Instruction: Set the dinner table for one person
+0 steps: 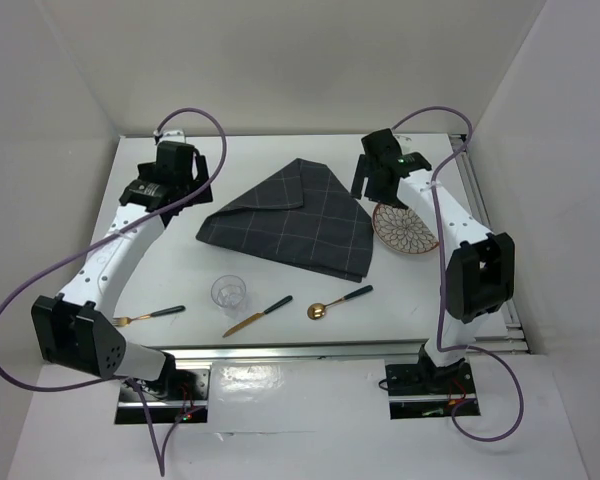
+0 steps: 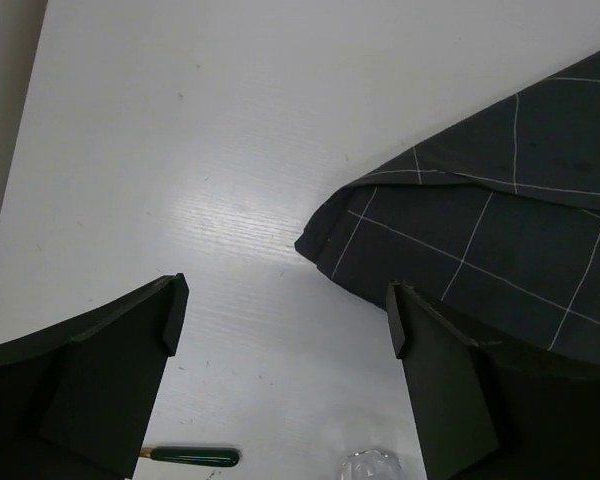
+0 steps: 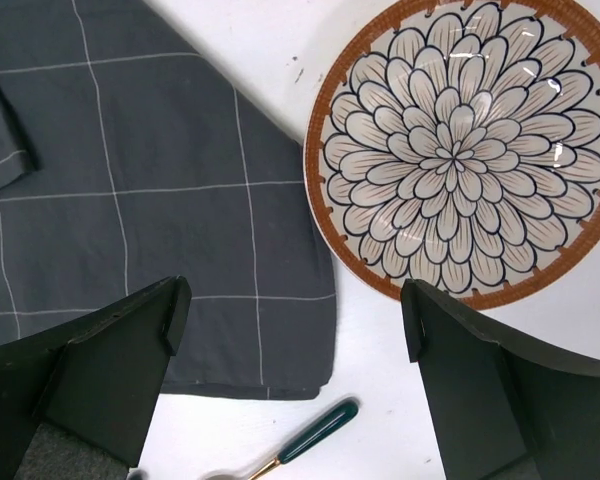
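Three pieces of cutlery with dark green handles and gold heads lie at the bottom of the top view: a fork (image 1: pixel 148 316) at the lower left, a knife (image 1: pixel 257 316) in the middle, and a spoon (image 1: pixel 338 302) to its right. A clear glass (image 1: pixel 229 293) stands just above, between fork and knife. The white desk (image 1: pixel 180 270) fills the middle of the frame. At its centre lies a dark grey checked placemat (image 1: pixel 290 220) with one corner folded over. A flower-patterned plate (image 1: pixel 405 228) sits just beside its right edge. Both tools stand wide and hold nothing. The left tool (image 2: pixel 285 300) hangs at the upper left by the placemat's corner, and the right tool (image 3: pixel 292 305) hangs over the placemat's edge beside the plate.
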`<action>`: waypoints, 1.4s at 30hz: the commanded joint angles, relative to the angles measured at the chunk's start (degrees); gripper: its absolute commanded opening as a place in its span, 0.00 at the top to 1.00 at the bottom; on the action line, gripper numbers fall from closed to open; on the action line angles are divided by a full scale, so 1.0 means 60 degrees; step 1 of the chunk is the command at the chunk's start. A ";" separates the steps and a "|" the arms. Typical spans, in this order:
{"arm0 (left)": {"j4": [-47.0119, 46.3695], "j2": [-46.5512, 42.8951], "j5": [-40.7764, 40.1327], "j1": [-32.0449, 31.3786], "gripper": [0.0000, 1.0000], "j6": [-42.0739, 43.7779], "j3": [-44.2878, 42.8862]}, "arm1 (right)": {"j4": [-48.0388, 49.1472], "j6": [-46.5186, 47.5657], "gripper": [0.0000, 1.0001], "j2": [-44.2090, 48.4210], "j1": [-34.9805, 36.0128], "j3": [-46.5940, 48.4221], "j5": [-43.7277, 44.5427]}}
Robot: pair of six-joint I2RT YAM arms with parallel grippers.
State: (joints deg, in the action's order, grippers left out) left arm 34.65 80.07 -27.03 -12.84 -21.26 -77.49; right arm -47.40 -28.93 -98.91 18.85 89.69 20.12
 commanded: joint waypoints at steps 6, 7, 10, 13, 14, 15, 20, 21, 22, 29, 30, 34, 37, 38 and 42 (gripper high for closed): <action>0.0259 0.0540 0.0709 0.0016 0.03 -0.0530 -0.0532 | 0.0750 0.0001 0.00 0.0797 -0.0095 -0.0724 -0.0860; 0.0390 0.0541 0.0812 0.0016 0.05 -0.0631 -0.0532 | 0.0838 0.0002 0.00 0.0899 -0.0095 -0.0812 -0.0950; 0.0508 0.0820 0.1397 0.0016 0.12 -0.1012 -0.0313 | 0.1291 0.0206 0.00 0.1017 -0.0095 -0.1265 -0.1388; 0.0508 0.1170 0.1896 0.0278 0.14 -0.1320 -0.0034 | 0.1425 0.0207 0.00 0.1235 -0.0095 -0.1589 -0.1741; 0.0697 0.1287 0.2216 0.0381 0.14 -0.1451 -0.0034 | 0.1512 0.0294 0.00 0.1237 -0.0095 -0.1850 -0.1887; 0.0786 0.1404 0.2451 0.0498 0.10 -0.1568 -0.0034 | 0.1614 0.0295 0.00 0.1338 -0.0095 -0.1940 -0.1975; 0.0889 0.2151 0.3024 0.0982 0.07 -0.1979 0.0230 | 0.2171 0.0383 0.00 0.1588 -0.0095 -0.2336 -0.2284; 0.0889 0.2269 0.3141 0.1099 0.07 -0.2096 0.0346 | 0.2172 0.0383 0.00 0.1588 -0.0095 -0.2336 -0.2371; 0.0759 0.2371 0.3229 0.1100 0.07 -0.2097 0.0449 | 0.2172 0.0470 0.00 0.1588 -0.0095 -0.2336 -0.2372; -0.0193 0.3235 0.4327 0.1964 0.09 -0.2200 0.0933 | 0.1981 0.0471 0.00 0.1368 -0.0095 -0.2160 -0.2372; -0.0195 0.3469 0.4430 0.2080 0.09 -0.2200 0.0933 | 0.1981 0.0471 0.00 0.1368 -0.0095 -0.2247 -0.2372; -0.0444 0.3953 0.4811 0.2082 0.09 -0.1892 0.0933 | 0.1981 0.0384 0.00 0.1281 -0.0095 -0.2248 -0.2372; -0.0561 0.4304 0.4812 0.2082 0.11 -0.1688 0.0845 | 0.1981 0.0383 0.00 0.1091 -0.0095 -0.2161 -0.2372; -0.0561 0.4422 0.4812 0.2082 0.12 -0.1687 0.0845 | 0.1981 0.0383 0.00 0.1003 -0.0095 -0.2160 -0.2285; -0.0649 0.4627 0.4636 0.2082 0.15 -0.1584 0.0656 | 0.1894 0.0295 0.00 0.0901 -0.0095 -0.2072 -0.2284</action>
State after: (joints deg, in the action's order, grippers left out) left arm 32.05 107.02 0.16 -0.34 -32.03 -72.01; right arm -36.99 -26.98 -93.08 18.70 75.64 6.20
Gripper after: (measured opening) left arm 0.854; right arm 0.999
